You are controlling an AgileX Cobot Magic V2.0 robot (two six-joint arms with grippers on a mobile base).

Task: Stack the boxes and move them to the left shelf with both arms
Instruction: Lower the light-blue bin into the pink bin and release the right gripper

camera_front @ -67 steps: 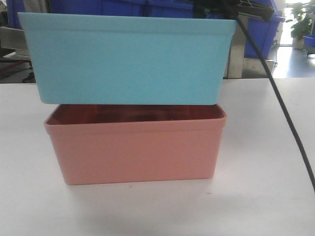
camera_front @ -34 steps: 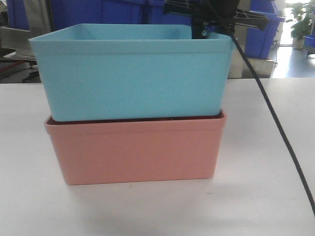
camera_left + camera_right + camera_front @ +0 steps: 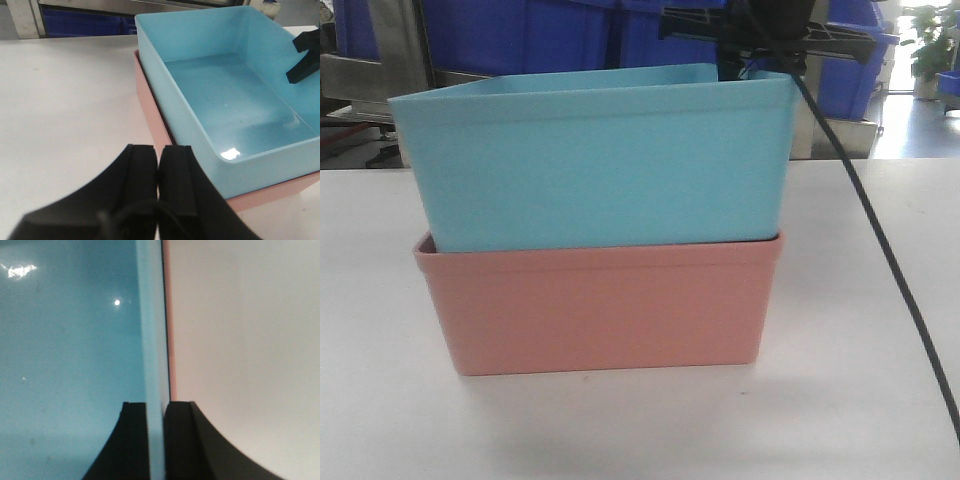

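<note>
I have the right end effector (image 3: pixel 156 407) clamped on the right wall of the blue box (image 3: pixel 590 165). My left end effector (image 3: pixel 158 152), clenched empty, sits left of the pink box (image 3: pixel 595 310).

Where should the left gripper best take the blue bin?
Probably the blue bin by its thin wall nearest the left gripper, from above, one finger each side: that wall stands above the pink bin, like the one the right gripper pinches.
</note>
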